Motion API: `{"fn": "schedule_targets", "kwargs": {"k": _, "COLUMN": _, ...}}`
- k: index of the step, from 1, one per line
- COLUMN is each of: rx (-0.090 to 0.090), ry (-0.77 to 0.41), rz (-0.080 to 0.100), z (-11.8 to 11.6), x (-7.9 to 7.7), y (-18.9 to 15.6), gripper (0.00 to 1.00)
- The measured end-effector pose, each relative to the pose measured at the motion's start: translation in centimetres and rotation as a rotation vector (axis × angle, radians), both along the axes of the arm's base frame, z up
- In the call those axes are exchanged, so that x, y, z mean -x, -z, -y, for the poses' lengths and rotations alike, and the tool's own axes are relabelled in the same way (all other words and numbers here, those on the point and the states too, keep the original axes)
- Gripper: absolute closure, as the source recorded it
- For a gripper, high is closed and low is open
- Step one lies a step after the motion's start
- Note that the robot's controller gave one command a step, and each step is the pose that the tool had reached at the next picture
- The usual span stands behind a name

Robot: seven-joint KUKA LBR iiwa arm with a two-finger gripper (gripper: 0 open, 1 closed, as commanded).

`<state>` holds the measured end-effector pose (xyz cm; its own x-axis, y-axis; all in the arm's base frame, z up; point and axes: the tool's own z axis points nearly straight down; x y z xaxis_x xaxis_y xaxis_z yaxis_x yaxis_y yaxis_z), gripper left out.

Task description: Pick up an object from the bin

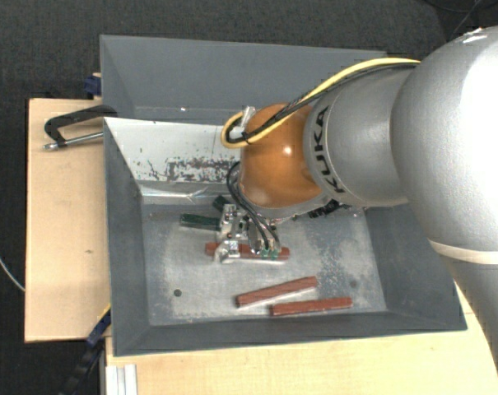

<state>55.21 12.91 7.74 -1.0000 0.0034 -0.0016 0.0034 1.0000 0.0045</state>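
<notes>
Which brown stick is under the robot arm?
The mid-bin stick, partly hidden beneath the arm; the slanted stick and lowest stick lie uncovered by the front wall.

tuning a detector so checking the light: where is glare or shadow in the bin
Camera view: a bright glare patch covers the bin's far wall, speckled with dark marks; the orange wrist cover carries a soft highlight, and the floor just beneath it looks darker, around the gripper; the two red-brown sticks near the front wall lie in even light.
</notes>
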Motion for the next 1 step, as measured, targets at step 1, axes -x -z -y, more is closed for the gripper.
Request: {"fn": "schedule_targets", "kwargs": {"k": 1, "rx": 0.000, "ry": -0.097, "rz": 0.015, "z": -2.05, "x": -1.58, "y": -18.47, "gripper": 1.00}}
